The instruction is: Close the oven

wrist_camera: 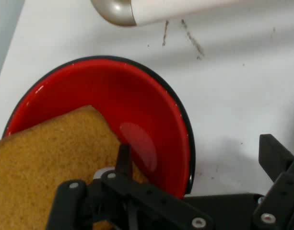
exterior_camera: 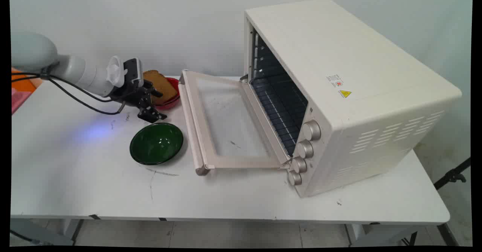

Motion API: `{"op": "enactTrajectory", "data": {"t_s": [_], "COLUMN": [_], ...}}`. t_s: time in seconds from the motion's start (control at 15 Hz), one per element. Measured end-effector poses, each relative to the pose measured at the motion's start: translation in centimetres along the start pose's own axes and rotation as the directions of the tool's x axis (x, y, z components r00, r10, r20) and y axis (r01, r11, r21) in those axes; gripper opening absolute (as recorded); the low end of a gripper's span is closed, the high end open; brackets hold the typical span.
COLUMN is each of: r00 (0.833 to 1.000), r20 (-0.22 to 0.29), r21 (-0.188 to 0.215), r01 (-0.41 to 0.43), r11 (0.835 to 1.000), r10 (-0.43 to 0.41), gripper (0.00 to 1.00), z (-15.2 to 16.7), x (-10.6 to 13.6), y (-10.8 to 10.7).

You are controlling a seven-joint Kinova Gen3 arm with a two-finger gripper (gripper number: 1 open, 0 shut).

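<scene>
Two views: main view from above the table's near side; hand view along the gripper.
Gripper: gripper (exterior_camera: 152, 103) low over the table (exterior_camera: 75, 176), at the left, between the red bowl and the green bowl; fingers spread wide. In the hand view one finger (wrist_camera: 123, 160) lies against the bread's edge over the red bowl, the other finger (wrist_camera: 276, 155) stands well apart over bare table, cut off by the right edge.
Bread: brown slice of bread (exterior_camera: 161, 84) leaning in the red bowl (exterior_camera: 174, 84), its lower part hidden behind the gripper; in the hand view it runs off the left and bottom edges.
Red bowl: just left of the oven door, only its right rim shows in the main view.
Green bowl: green bowl (exterior_camera: 156, 143) just near of the gripper, upright, nothing seen in it.
Oven: cream toaster oven (exterior_camera: 339, 93) on the right, door (exterior_camera: 226, 120) folded down flat toward the bowls, rack inside, four knobs (exterior_camera: 303, 152); the interior's far depth is too dark to make out.
Door handle: one rounded end (wrist_camera: 119, 10) shows at the hand view's top edge.
</scene>
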Motion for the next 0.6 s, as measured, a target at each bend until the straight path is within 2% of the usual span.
{"op": "enactTrajectory", "data": {"t_s": [0.6], "r00": [0.999], "r20": [-0.036], "r21": [-0.015], "r01": [0.025], "r11": [1.0], "r10": [-0.025], "gripper": [1.0], "z": [-2.9], "x": [2.7], "y": [0.3]}}
